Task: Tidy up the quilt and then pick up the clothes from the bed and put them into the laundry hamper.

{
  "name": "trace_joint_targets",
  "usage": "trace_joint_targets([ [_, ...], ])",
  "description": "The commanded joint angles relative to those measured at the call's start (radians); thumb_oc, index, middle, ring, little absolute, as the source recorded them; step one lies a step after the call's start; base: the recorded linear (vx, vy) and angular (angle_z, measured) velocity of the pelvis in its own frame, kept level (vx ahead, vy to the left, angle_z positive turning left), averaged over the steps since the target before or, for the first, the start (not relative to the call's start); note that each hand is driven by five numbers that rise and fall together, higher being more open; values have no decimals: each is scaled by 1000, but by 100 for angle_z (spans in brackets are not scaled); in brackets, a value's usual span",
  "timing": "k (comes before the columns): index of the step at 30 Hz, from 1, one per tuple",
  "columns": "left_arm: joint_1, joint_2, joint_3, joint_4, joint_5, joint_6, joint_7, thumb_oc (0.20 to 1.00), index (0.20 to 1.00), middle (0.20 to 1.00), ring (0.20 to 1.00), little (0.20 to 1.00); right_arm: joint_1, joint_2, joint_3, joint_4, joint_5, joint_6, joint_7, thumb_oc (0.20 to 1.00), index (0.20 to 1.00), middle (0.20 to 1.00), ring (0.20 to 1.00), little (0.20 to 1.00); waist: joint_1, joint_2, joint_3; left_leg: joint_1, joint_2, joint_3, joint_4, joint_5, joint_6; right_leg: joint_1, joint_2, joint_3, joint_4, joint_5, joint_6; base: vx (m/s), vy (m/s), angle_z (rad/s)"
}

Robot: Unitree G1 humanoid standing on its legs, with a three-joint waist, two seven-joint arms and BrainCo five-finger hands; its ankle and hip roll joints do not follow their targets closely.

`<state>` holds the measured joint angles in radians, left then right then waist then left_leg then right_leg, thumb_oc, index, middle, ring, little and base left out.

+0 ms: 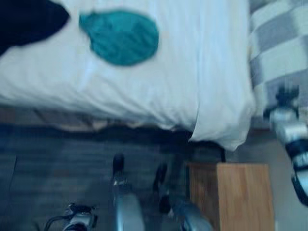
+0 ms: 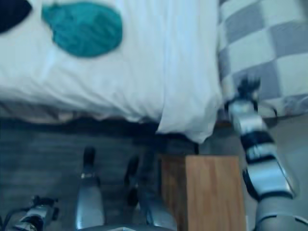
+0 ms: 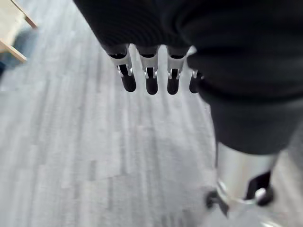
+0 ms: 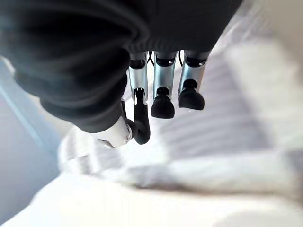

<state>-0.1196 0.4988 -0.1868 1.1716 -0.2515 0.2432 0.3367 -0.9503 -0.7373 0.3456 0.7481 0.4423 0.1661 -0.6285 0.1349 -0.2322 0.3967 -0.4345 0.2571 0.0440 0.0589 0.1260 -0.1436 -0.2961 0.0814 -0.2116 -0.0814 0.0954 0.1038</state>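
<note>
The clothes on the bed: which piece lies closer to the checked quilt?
The teal garment, a rounded heap on the white sheet. The dark garment lies farther from the checked quilt, at the view's upper left corner.

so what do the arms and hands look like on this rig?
Silver-grey segmented arms with dark bands. Each hand has a dark ribbed cover over its back and wrist, then a row of silver fingers with dark rounded tips: left hand, right hand. The right arm shows the banding best.

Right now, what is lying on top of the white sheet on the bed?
A teal garment and part of a dark garment lie on the white sheet. Whatever is beneath them is covered.
</note>
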Motion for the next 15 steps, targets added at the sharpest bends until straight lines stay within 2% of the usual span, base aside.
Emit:
trace_joint_targets([
  [1,62,69,-7,24,-27,-44,-36,1000,1000,1000,1000,1000,-69,-46,10,-33,12,-40,-45,200,200,200,200,200,63,-32,82,48,-17,-45,27,-38,28,106,-107,43,28,24,65,-30,-12,24],
  [7,78,68,-21,25,-9,-104,-50,1000,1000,1000,1000,1000,-123,-31,24,-35,33,-35,-78,200,200,200,200,200,68,-25,104,-6,-16,-58,65,-41,25,58,-112,28,68,10,53,-8,-15,28],
  [13,93,59,-32,18,-22,-128,-48,1000,1000,1000,1000,1000,-111,10,15,-19,2,48,-82,200,200,200,200,200,65,-14,123,-60,-25,-72,123,-53,30,14,-119,34,110,-1,45,-9,-8,15],
  [15,98,58,-32,15,-21,-135,-51,1000,1000,1000,1000,1000,-101,14,14,-12,-2,56,-85,200,200,200,200,200,64,-9,123,-67,-28,-73,125,-54,32,9,-120,36,112,-2,45,-47,38,-3],
])
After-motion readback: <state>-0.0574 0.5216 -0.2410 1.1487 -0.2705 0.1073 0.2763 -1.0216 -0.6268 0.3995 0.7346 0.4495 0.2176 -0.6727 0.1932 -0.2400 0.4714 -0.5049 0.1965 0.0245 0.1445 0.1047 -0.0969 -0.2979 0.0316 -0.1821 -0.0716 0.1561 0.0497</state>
